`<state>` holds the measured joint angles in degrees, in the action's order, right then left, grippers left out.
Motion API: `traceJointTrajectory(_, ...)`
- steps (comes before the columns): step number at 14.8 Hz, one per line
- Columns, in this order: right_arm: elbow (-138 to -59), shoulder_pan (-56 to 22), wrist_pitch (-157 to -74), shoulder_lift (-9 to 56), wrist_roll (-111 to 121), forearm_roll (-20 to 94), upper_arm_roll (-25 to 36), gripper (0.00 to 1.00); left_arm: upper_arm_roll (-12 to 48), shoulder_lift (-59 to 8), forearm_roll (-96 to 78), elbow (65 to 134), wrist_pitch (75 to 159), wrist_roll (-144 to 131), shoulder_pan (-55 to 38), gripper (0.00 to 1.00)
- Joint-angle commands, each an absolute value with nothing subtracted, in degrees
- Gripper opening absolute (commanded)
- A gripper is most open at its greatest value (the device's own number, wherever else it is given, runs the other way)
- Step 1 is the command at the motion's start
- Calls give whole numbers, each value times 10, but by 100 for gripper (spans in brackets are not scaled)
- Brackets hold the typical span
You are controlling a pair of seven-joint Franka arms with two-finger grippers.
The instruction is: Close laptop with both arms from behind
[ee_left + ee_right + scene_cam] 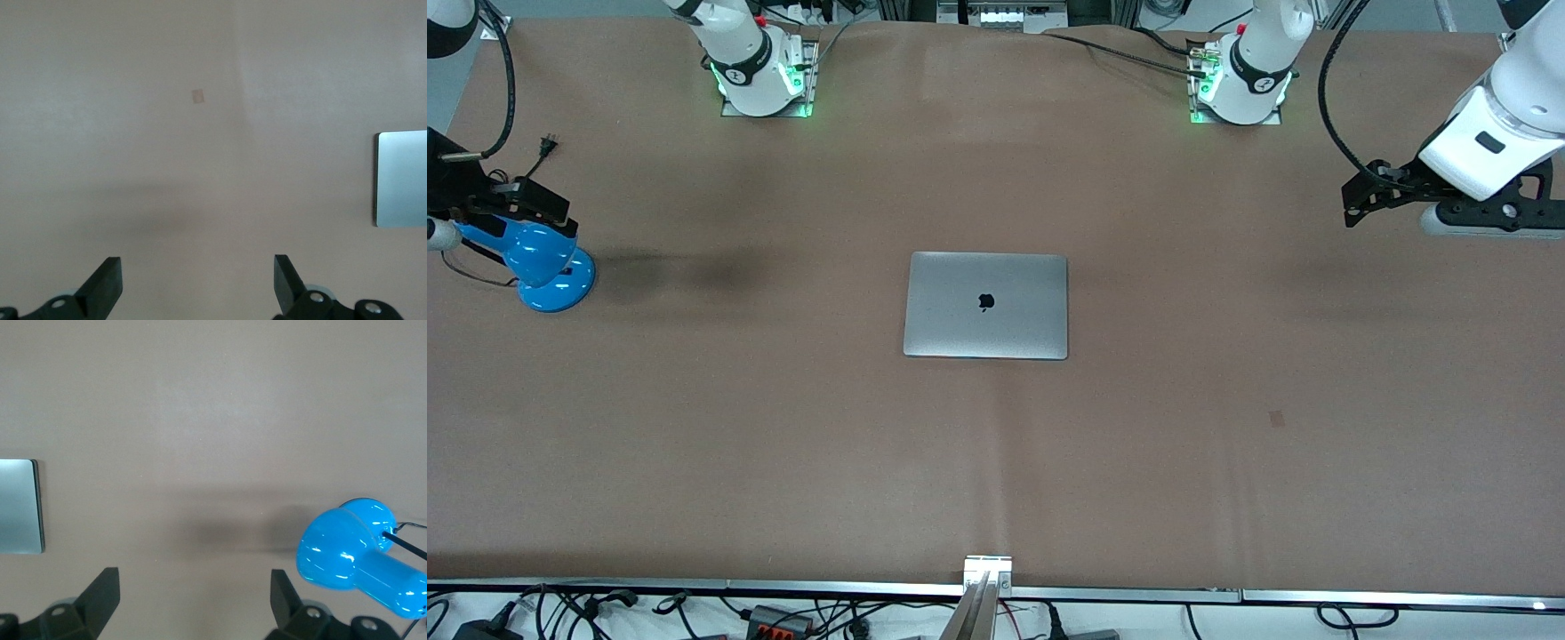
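Observation:
The laptop (986,305) lies shut and flat in the middle of the table, its grey lid with the black apple logo facing up. One edge of it shows in the left wrist view (401,179) and in the right wrist view (19,505). My left gripper (1356,203) hangs open and empty over bare table toward the left arm's end, well clear of the laptop; its fingers stand wide apart in its wrist view (198,270). My right gripper (538,206) is open and empty over the right arm's end, beside the blue lamp, as its wrist view (195,581) shows.
A blue desk lamp (547,262) stands at the right arm's end of the table, just under the right gripper, and also shows in the right wrist view (353,557). A small tape mark (1277,418) lies on the brown table cover. The arm bases (760,71) stand along the robots' edge.

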<state>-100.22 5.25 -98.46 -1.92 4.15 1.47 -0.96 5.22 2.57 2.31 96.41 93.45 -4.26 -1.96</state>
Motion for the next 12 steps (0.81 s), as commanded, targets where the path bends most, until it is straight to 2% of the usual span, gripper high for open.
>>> traceJointTrajectory(1, -1010, 48, -993, -32, 45, 9, -13, 100, 58, 33, 18, 969, 929, -49, -23, 100)
traceJointTrajectory(12, -997, 56, -994, -19, 29, 11, -25, 100, 47, 21, -11, 959, 931, -54, -13, 100)
